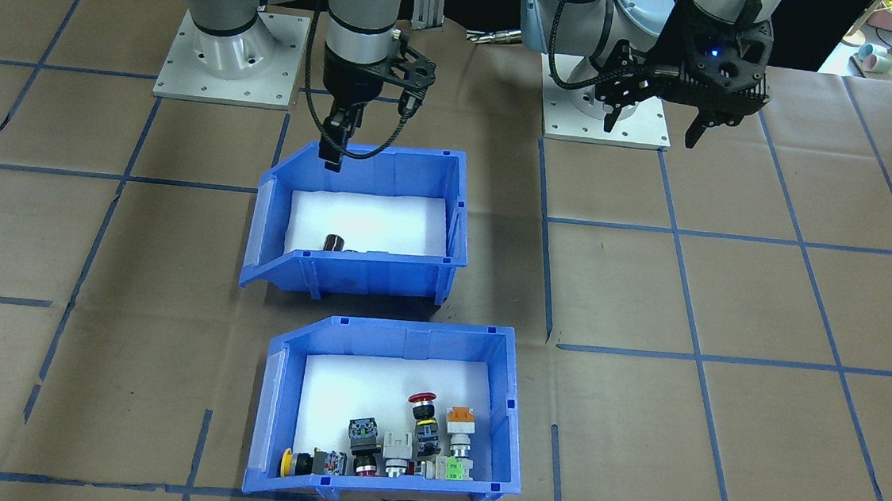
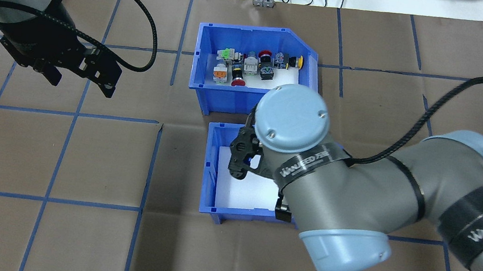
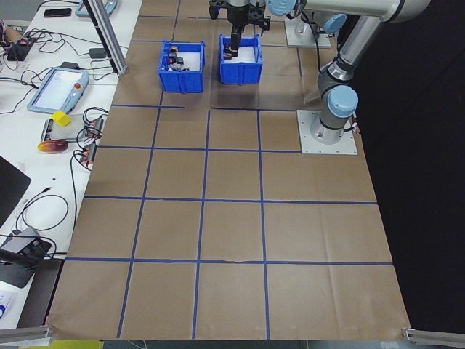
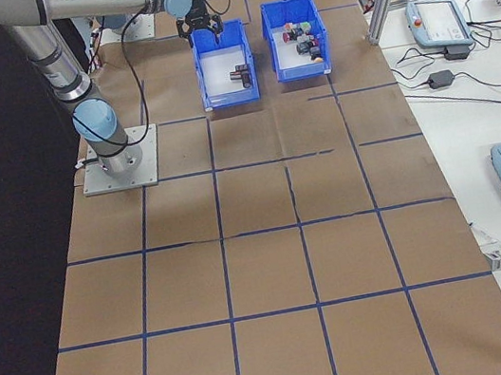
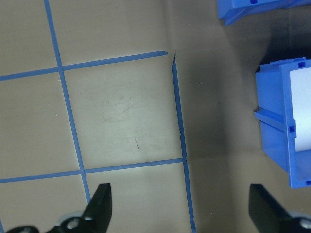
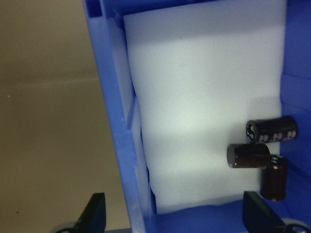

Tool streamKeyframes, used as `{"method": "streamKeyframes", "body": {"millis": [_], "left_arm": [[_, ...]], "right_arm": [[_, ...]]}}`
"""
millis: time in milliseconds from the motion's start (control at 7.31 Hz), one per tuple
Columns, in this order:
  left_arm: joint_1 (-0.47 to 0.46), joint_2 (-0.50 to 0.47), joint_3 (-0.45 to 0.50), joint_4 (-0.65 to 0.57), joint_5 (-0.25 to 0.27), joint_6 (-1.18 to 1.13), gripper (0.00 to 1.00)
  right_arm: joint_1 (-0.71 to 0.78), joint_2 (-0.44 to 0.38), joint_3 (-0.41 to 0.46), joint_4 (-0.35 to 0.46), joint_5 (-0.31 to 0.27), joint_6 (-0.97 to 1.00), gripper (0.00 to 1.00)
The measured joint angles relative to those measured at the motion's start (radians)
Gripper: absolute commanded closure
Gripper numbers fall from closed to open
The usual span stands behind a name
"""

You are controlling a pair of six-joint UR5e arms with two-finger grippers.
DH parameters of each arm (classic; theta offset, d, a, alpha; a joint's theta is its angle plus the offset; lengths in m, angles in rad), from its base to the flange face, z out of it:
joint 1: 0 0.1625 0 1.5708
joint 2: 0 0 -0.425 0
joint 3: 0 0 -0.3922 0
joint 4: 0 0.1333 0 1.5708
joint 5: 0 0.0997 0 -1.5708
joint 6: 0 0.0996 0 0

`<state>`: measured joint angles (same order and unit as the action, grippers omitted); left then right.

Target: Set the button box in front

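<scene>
Grey tubular arm links with pale blue joint caps, black printed bands, black cables looping back from black two-finger left gripper and right gripper, silver screwed base plates behind.

Two blue bins sit on the table: the button box and a second bin behind it, nearer the robot. The second bin holds three dark cylinders, and the button box has roughly eight or nine push-button switches, too crowded to count surely.
</scene>
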<state>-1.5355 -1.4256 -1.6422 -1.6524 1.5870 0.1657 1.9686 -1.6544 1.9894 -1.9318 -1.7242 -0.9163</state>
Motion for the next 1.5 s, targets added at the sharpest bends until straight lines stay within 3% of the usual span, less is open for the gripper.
{"method": "streamKeyframes", "body": {"millis": [410,957,1231,1504], "left_arm": [[0.0,0.002,-0.001,0.0,0.0,0.0,0.01],[0.0,0.003,-0.002,-0.002,-0.001,-0.001,0.01],[0.0,0.005,-0.009,-0.001,-0.001,-0.001,0.01],[0.0,0.014,-0.024,0.0,-0.003,-0.002,0.01]], "right_arm": [[-0.244,-0.046,-0.032,0.041,0.077,0.142,0.0],[-0.423,-0.032,-0.248,0.349,0.147,0.62,0.0],[-0.437,0.001,-0.313,0.38,0.156,0.834,0.0],[-0.44,0.043,-0.353,0.386,0.156,0.93,0.0]]}}
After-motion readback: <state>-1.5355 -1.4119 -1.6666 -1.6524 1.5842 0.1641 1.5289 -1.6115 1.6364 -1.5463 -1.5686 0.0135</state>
